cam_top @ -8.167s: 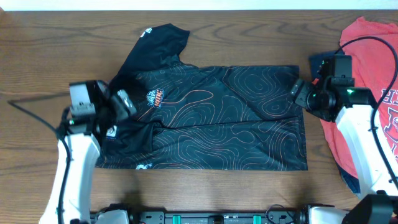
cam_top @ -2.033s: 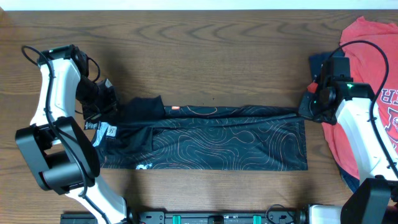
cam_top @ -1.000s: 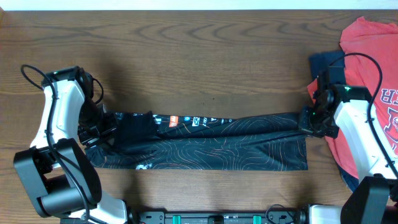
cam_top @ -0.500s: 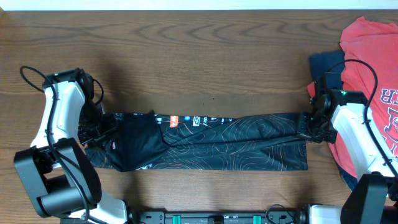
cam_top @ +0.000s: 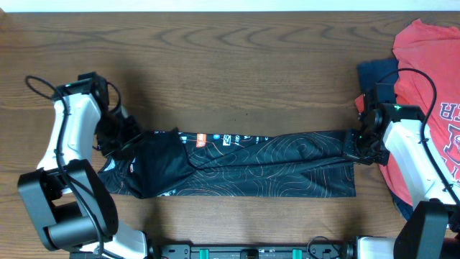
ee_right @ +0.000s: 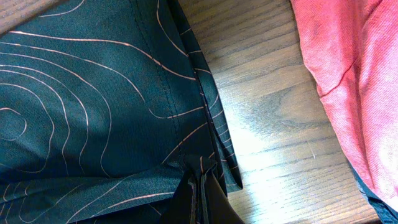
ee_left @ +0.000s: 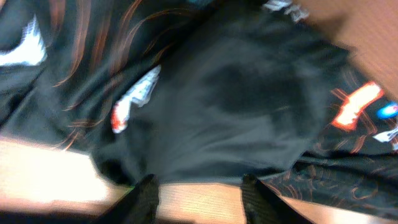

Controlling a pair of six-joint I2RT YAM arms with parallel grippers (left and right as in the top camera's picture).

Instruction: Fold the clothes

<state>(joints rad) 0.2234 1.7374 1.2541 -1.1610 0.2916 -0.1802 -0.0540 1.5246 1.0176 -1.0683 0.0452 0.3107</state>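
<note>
My left pincer [ee_left: 202, 190] stands apart, empty, at the 9 o'clock end of the thin black shirt [cam_top: 259, 169]. The shirt lies as a long folded band with fine orange contour lines on the grained wooden surface [cam_top: 237, 65]. My right pincer [ee_right: 199, 182] is clamped on its hem at 3 o'clock, beside a rumpled red garment [cam_top: 431, 93].

Left end effector [ee_left: 202, 194] spread apart, angled down; right end effector [ee_right: 198, 185] pinched on shirt [ee_right: 93, 93] corner.
</note>
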